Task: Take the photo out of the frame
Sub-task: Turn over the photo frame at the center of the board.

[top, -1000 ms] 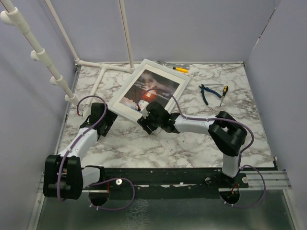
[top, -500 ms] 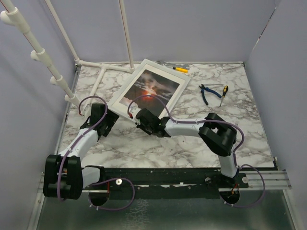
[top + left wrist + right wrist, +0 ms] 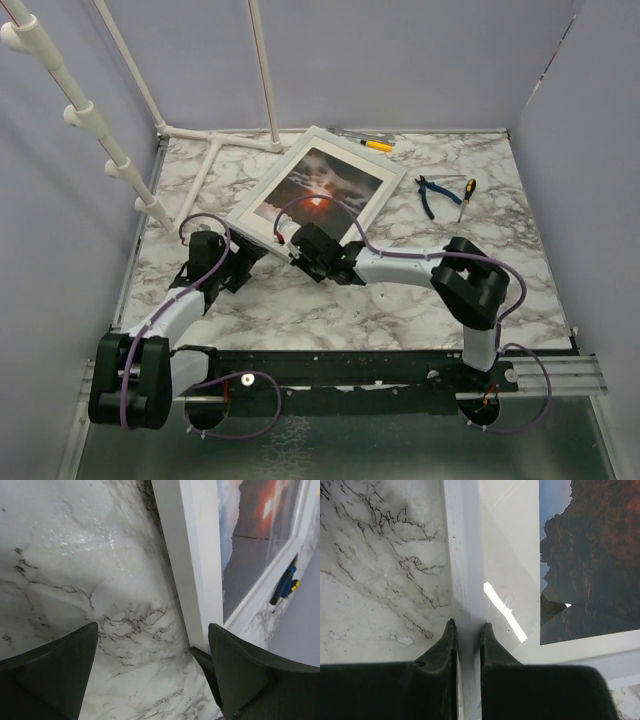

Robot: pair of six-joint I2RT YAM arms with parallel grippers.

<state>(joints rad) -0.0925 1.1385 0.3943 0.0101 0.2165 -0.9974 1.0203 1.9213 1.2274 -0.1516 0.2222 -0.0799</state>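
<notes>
The white frame (image 3: 250, 208) lies slanted on the marble table, glass side up, with the photo (image 3: 325, 185) of a dark landscape and orange glow behind the glass. My right gripper (image 3: 467, 626) is shut on the frame's near white rim (image 3: 465, 555), one finger on each side of it; the photo (image 3: 590, 555) lies to the right of the fingers. My left gripper (image 3: 152, 630) stands open just above the table at the frame's left corner (image 3: 195, 555), its right finger beside the rim and nothing between the fingers. In the top view the right gripper (image 3: 290, 240) and left gripper (image 3: 245, 262) are close together.
A white pipe stand (image 3: 215, 150) occupies the back left corner. A yellow screwdriver (image 3: 377, 145) lies behind the frame. Blue pliers (image 3: 435, 190) and a small screwdriver (image 3: 466, 192) lie at the right. Walls enclose the table on three sides.
My right gripper has closed on the frame's near rim and the frame has shifted slightly right. My left arm has moved right, up to the frame's left corner.
</notes>
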